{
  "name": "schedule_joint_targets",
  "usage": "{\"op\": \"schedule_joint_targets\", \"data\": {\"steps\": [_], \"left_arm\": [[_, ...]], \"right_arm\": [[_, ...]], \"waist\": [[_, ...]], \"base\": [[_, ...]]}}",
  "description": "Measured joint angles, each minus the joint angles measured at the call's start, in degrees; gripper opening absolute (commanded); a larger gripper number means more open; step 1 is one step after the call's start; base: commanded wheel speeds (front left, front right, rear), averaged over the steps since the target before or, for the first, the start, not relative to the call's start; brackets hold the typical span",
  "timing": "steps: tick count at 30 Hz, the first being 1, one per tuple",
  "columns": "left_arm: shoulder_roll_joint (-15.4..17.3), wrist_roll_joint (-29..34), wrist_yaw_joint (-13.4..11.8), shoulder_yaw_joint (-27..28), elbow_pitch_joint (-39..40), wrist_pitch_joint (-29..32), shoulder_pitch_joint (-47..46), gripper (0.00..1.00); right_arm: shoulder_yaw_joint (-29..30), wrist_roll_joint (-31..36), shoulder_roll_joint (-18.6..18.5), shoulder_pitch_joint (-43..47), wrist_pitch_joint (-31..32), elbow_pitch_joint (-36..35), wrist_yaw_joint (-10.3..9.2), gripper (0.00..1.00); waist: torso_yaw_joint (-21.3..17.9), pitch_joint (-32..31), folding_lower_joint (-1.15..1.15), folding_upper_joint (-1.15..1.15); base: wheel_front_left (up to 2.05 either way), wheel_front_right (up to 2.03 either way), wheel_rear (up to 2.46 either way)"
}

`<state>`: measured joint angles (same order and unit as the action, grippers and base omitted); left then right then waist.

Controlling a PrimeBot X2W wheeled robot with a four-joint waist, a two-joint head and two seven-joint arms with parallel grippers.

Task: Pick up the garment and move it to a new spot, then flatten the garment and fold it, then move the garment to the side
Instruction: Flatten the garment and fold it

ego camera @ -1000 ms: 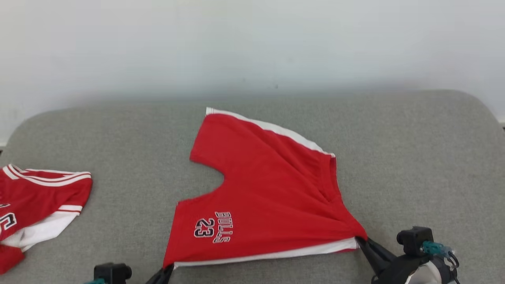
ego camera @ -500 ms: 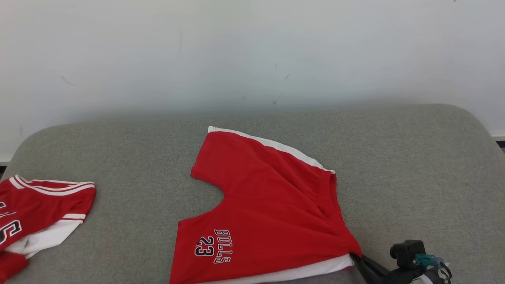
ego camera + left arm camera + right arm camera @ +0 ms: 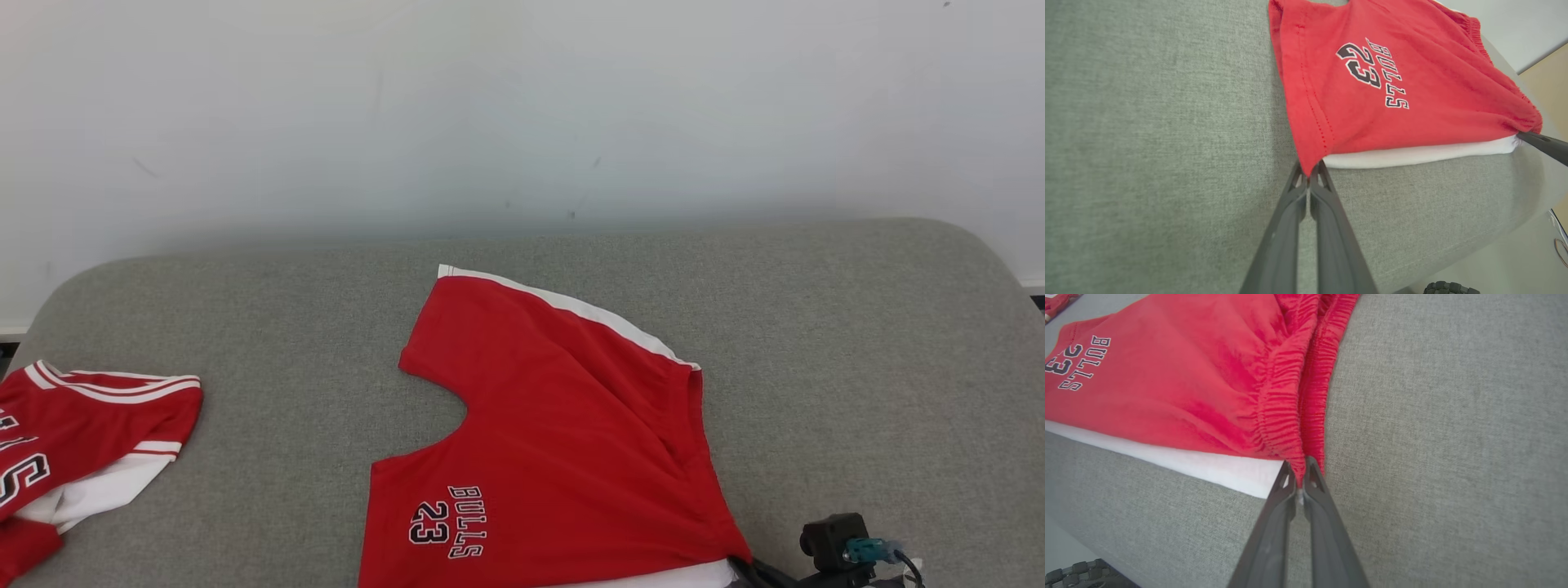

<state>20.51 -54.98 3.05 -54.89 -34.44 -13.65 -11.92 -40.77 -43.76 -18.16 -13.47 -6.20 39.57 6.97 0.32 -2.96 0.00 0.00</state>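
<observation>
The garment (image 3: 563,441) is a pair of red shorts with white side stripes and "BULLS 23" printed on one leg. It lies spread on the grey cushion (image 3: 857,367), its near edge at the bottom of the head view. My left gripper (image 3: 1309,173) is shut on the near corner of the leg hem. My right gripper (image 3: 1300,469) is shut on the near end of the gathered waistband and shows at the garment's near right corner (image 3: 741,563). The white stripe (image 3: 1412,153) is stretched between the two grips.
A second red and white garment (image 3: 73,441) lies at the cushion's left end. A pale wall (image 3: 522,122) stands behind the cushion. The cushion's near edge drops to a light floor (image 3: 1515,261). Bare grey cushion lies right of the shorts.
The head camera has tilted, shifting the whole picture down. Both grippers have drawn the garment's near edge a little toward me; the left gripper has left the head view.
</observation>
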Motion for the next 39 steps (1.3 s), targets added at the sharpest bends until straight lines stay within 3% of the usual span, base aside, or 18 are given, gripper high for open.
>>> {"op": "schedule_joint_targets", "data": {"steps": [7,8,9,10,11,12,13,14,24,39], "left_arm": [[-0.60,0.00,0.02,-0.11,-0.94,0.52,-0.09,0.02],[-0.64,0.00,0.07,-0.12,-1.21,0.52,-0.10,0.48],[-0.67,0.00,0.07,-0.12,-1.40,0.52,-0.10,0.78],[-0.75,-0.02,0.07,-0.05,-1.53,0.52,-0.11,1.00],[-0.82,-0.07,0.05,0.03,-1.66,0.51,-0.11,1.00],[-0.88,-0.10,0.03,0.13,-1.79,0.51,-0.12,1.00],[-0.86,-0.11,-0.01,0.30,-1.97,0.51,-0.13,1.00],[-0.81,-0.14,-0.01,0.41,-2.10,0.51,-0.14,1.00],[-0.35,-0.54,-0.03,1.55,-2.23,0.41,-0.11,1.00],[4.67,-1.10,-3.09,7.70,5.82,-0.53,2.33,1.00]], "right_arm": [[-0.34,0.26,0.48,-0.02,0.75,0.87,-0.89,0.00],[-0.33,0.26,0.55,-0.02,0.75,0.90,-0.94,0.16],[-0.23,0.24,0.66,-0.03,0.74,0.91,-0.98,0.36],[-0.13,0.23,0.77,-0.03,0.74,0.92,-0.99,0.46],[-0.12,0.23,0.83,-0.05,0.75,0.93,-1.00,0.52],[-0.10,0.23,0.87,-0.06,0.75,0.96,-1.00,0.80],[-0.04,0.23,0.88,-0.07,0.75,0.97,-1.01,0.94],[0.00,0.21,0.88,-0.08,0.75,0.98,-1.04,1.00],[1.76,-2.18,0.53,0.13,0.24,0.18,-1.41,1.00],[3.79,-5.70,-3.99,4.41,-1.85,-12.77,-0.41,1.00]], "waist": [[0.12,0.05,0.00,0.00],[0.15,0.06,0.00,0.00],[0.17,0.07,0.00,0.00],[0.19,0.08,0.00,0.00],[0.22,0.09,0.00,0.00],[0.24,0.10,0.00,0.00],[0.27,0.10,0.00,0.00],[0.30,0.09,0.00,0.00],[0.75,-0.34,0.00,0.00],[0.84,-1.64,0.00,0.00]], "base": [[0.00,0.00,0.00],[0.00,0.00,0.00],[0.00,0.00,0.00],[0.00,0.00,0.00],[0.00,0.00,0.00],[0.00,0.00,0.00],[0.00,0.00,0.00],[0.00,0.00,0.00],[0.00,0.00,0.00],[0.00,0.00,0.00]]}}
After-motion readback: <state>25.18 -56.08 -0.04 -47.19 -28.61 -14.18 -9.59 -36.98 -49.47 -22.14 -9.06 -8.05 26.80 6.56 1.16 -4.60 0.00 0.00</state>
